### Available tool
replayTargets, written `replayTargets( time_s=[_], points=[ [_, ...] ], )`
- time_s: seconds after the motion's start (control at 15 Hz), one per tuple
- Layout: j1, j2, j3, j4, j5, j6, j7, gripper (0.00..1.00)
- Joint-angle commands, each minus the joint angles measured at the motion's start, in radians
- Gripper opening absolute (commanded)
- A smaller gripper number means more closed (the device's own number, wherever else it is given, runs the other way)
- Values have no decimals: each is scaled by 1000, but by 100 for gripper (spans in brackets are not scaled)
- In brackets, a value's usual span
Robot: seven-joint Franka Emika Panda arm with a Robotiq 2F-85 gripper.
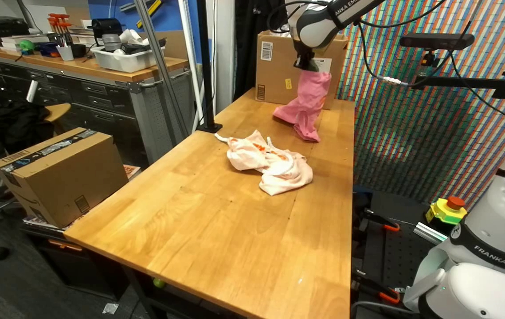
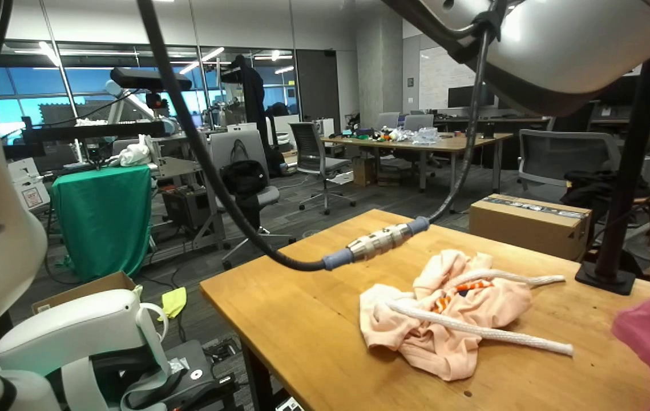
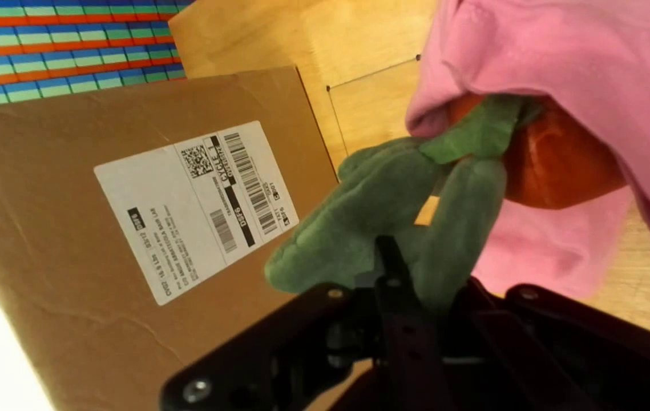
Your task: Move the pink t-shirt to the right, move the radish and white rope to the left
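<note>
Over the far end of the wooden table (image 1: 217, 221), near the cardboard box (image 1: 279, 66), the gripper (image 3: 427, 274) is pinching the green leaves (image 3: 325, 234) of the radish (image 3: 564, 162); the pink t-shirt (image 1: 307, 99) is hanging around its red body, with no pink cloth showing between the jaws. Whether the hem is brushing the wood, I cannot tell. Nearer the table's middle, the white rope (image 2: 473, 329) is lying in a U across the pale cloth bundle (image 2: 453, 359). Because the shirt seems to be relying on the radish alone for support, a sharp swing or tilt is risking a slide into a heap. The leaves are probably bearing the whole load, so a weak pinch is inviting them to creep free. Since the task is sending shirt and radish to opposite sides, carrying them together is threatening to misplace one. Later, a deep grasp at the rope could be dragging the bundle along, and one rope end is sitting just beside the foot of the black post (image 2: 627, 188). The leaves are looking plush and padded, the radish rounder and smoother; the shirt is falling in soft matte folds, the braided rope is holding its curve stiffly, and the bundle is slumping in loose creases.
</note>
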Motion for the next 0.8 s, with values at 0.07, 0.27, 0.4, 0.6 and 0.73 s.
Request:
replayTargets(
  time_s=[0.07, 0.27, 0.4, 0.6, 0.73],
  points=[
    [1, 13, -10, 17, -37, -40, 90, 2],
    [-7, 19, -18, 12, -48, -61, 126, 2],
    [-14, 19, -18, 8, -32, -68, 130, 2],
    [-9, 21, -7, 13, -24, -62, 150, 2],
    [4, 18, 4, 21, -25, -62, 168, 2]
  ],
)
